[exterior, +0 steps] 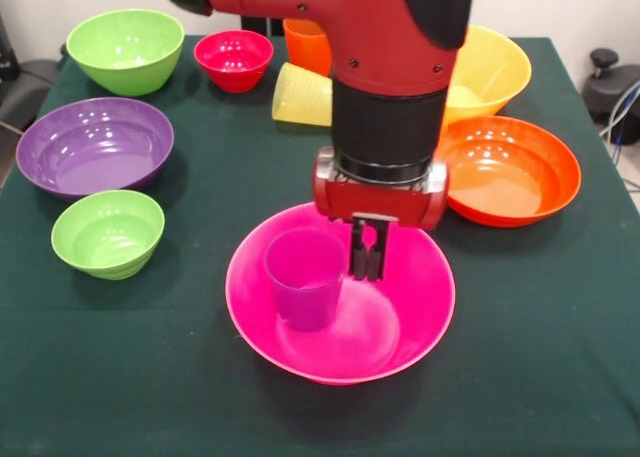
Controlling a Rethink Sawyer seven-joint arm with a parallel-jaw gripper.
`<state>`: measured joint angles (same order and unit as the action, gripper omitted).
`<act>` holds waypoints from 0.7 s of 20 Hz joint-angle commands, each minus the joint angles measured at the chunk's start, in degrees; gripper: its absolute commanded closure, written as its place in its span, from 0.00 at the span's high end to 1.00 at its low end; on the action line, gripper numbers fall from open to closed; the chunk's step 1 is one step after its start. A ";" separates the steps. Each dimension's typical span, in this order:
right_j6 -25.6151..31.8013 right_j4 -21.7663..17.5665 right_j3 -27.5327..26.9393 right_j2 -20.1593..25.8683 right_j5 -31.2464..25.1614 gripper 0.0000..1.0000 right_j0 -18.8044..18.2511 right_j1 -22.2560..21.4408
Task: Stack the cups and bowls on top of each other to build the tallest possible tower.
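Fingers (367, 257): two dark fingers pressed close together, nothing between them, pointing down over the pink bowl's interior. Gripper (367, 274) hangs from the red wrist housing (380, 192) of the arm (385, 57), which enters from above.

Purple cup (304, 277): upright, mouth up, standing inside the large pink bowl (400, 337), just beside the fingers on the picture's left; contact cannot be determined.

Remaining items sit separately on the dark green tablecloth (540, 357): orange-red bowl (515, 172) near the pink bowl on the right; yellow-orange bowl (490, 72) behind it; yellow cup (302, 95) on its side; orange cup (306, 45) behind that; small red bowl (234, 59); medium green bowl (125, 49); purple bowl (93, 145); small green bowl (107, 233).
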<state>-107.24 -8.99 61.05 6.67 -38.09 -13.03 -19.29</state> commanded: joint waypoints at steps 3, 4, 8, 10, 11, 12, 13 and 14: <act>-0.34 -1.29 6.73 1.61 -2.35 0.00 0.59 -3.00; 0.26 -1.09 7.17 2.06 -2.32 0.00 -0.01 -3.39; 1.47 -0.77 9.22 2.70 -2.15 0.00 -1.86 -5.44; 2.73 -1.17 9.17 2.85 -2.64 0.00 -2.70 -5.55; 3.63 -1.40 9.00 3.12 -2.85 0.00 -3.28 -5.36; 3.95 -1.57 10.03 3.26 -2.48 0.00 -3.81 -5.53; 4.65 -1.80 10.30 3.45 -2.43 0.00 -4.37 -5.60; 4.91 -2.20 10.28 3.37 -2.10 0.00 -4.59 -5.57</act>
<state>-107.24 -9.05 65.55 6.84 -38.08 -15.48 -24.67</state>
